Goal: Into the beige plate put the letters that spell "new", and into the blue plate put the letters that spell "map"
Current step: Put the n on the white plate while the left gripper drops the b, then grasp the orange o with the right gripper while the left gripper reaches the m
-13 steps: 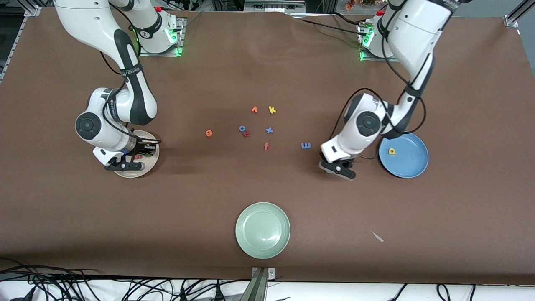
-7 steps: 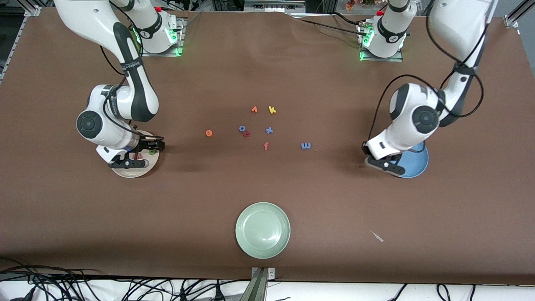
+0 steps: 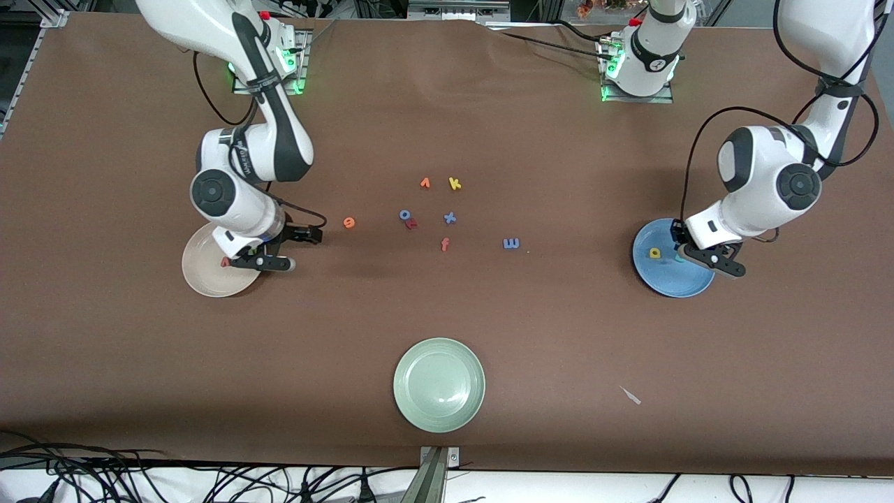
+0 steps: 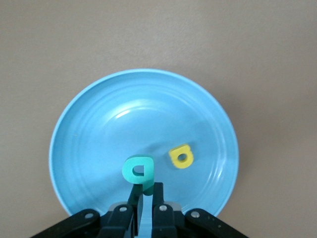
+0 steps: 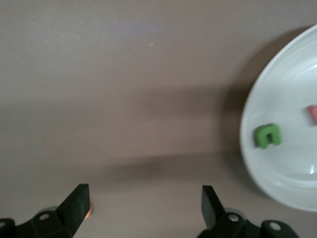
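Note:
My left gripper (image 3: pixel 688 253) hangs over the blue plate (image 3: pixel 667 283), shut on the stem of the teal "p" (image 4: pixel 140 171). The yellow "a" (image 3: pixel 655 253) lies in that plate. My right gripper (image 3: pixel 293 250) is open and holds nothing, over the table just beside the beige plate (image 3: pixel 206 276). In the right wrist view the green "n" (image 5: pixel 268 135) and the salmon "w" (image 5: pixel 312 113) lie in the beige plate (image 5: pixel 292 183). The orange "e" (image 3: pixel 349 222) and the light-blue "m" (image 3: pixel 511 243) lie on the table.
Mid-table lie an orange "v" (image 3: pixel 424 183), a yellow "k" (image 3: pixel 455 184), a blue "o" (image 3: pixel 404 214) touching a red letter (image 3: pixel 412 223), a blue "x" (image 3: pixel 450 217) and a red-orange "f" (image 3: pixel 445 244). A pale green plate (image 3: pixel 438 384) sits near the front camera.
The left arm swung from beside the "m" to over the blue plate. The right gripper opened and slid off the beige plate toward the table's middle, leaving the "n" and "w" there.

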You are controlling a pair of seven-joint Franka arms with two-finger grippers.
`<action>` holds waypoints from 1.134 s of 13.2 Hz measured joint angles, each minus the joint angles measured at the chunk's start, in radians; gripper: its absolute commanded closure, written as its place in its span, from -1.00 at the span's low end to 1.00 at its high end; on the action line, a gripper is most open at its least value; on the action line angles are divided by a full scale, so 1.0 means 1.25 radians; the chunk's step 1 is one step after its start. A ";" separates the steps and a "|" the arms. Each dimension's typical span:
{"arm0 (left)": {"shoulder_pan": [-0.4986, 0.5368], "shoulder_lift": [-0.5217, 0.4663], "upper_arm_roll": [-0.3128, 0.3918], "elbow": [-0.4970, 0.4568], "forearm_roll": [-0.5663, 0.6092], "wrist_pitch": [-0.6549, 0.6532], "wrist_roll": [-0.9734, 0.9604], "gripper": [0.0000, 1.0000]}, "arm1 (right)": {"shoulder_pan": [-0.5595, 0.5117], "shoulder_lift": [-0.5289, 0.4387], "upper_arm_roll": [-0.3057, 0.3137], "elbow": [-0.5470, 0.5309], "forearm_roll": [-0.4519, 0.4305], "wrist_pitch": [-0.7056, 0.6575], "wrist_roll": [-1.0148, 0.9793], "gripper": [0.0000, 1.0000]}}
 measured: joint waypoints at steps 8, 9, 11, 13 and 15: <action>-0.072 0.001 -0.050 0.007 -0.045 0.003 -0.001 -0.40 | 0.052 0.005 0.081 -0.100 0.001 0.165 0.137 -1.00; -0.110 0.004 -0.055 0.010 -0.088 0.008 -0.004 -0.40 | 0.054 0.006 0.093 -0.110 0.001 0.180 0.149 -1.00; -0.192 0.025 -0.057 0.023 -0.190 0.032 -0.009 -0.40 | 0.055 0.009 0.097 -0.118 0.001 0.192 0.152 -0.99; -0.279 0.073 -0.059 0.059 -0.246 0.062 -0.046 -0.39 | 0.055 0.013 0.097 -0.120 0.001 0.197 0.152 -0.92; -0.350 0.118 -0.061 0.088 -0.250 0.088 -0.128 -0.39 | 0.055 0.018 0.098 -0.120 0.001 0.201 0.152 -0.78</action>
